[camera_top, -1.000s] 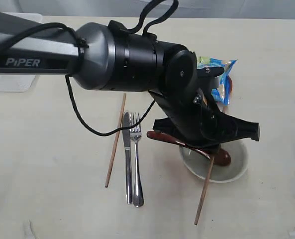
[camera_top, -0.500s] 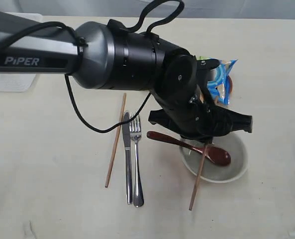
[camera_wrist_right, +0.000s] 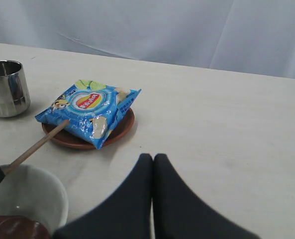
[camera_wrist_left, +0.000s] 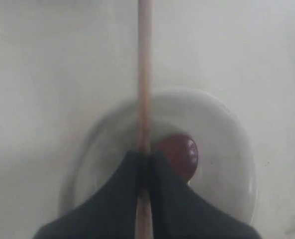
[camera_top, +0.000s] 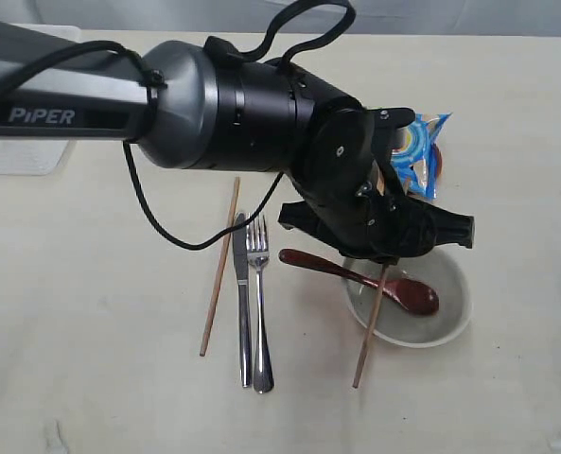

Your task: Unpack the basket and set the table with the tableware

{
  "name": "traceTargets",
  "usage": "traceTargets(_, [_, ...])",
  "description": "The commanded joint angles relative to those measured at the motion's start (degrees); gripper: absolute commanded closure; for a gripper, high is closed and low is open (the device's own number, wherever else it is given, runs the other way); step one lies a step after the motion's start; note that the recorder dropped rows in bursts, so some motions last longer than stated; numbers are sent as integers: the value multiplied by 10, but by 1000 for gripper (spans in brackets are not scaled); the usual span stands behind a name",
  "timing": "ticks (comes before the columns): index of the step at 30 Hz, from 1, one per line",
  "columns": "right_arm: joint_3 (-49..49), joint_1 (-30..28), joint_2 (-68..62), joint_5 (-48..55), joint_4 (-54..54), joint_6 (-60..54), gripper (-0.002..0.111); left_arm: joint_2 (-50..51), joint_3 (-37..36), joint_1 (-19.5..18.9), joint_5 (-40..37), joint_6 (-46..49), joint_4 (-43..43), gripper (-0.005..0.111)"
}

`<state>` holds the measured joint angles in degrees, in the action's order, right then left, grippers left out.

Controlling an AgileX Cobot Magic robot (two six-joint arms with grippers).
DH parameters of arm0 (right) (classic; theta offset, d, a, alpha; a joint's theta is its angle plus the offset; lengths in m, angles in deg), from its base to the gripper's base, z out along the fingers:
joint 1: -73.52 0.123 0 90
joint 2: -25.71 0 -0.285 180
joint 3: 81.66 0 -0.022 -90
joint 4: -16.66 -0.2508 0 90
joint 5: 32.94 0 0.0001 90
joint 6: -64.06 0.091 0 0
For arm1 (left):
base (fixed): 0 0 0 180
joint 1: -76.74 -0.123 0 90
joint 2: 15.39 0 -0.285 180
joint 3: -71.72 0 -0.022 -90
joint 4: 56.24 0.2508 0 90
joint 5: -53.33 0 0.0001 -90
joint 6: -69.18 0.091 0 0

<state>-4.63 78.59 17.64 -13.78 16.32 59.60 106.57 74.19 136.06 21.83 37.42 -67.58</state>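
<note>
My left gripper [camera_wrist_left: 145, 155] is shut on a brown wooden chopstick [camera_top: 368, 331], which slants down over the near-left rim of the cream bowl [camera_top: 455, 324]. A reddish-brown wooden spoon [camera_top: 408, 291] rests in the bowl with its handle sticking out to the left. Left of the bowl, the second chopstick [camera_top: 219, 270], a steel knife [camera_top: 241, 303] and a fork [camera_top: 258, 307] lie side by side on the table [camera_top: 91, 359]. The steel cup [camera_wrist_right: 7, 88] and the small brown plate [camera_wrist_right: 122, 130] stand beyond the bowl. My right gripper [camera_wrist_right: 153, 158] is shut and empty. The white basket [camera_top: 20, 156] sits at the far left, mostly hidden by my arm.
A blue chip bag [camera_top: 420, 149] lies on the brown plate behind the bowl. The big dark left arm [camera_top: 223, 104] stretches across the upper half of the exterior view and hides much of the table behind it.
The left gripper has moved a little to the left with the chopstick. The chopstick's lower end has swung left and closer to the bowl. The spoon's head now shows.
</note>
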Motion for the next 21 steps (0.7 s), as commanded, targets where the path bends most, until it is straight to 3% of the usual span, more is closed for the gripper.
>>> traceTargets(1, [2,-3,3,1,3,1,109,-2,4,-1,11,-6,5,105])
traceTargets(7, [2,-3,3,1,3,1,109,-2,4,-1,9,0,5,76])
traceTargets(10, [2,-3,3,1,3,1,109,-2,4,-1,9,0,5,68])
traceTargets(17, [2,-3,3,1,3,1,109,-9,4,-1,7,20,8,68])
traceTargets(21, [2,-3,3,1,3,1,109,-32,9,-1,-4,21,58,68])
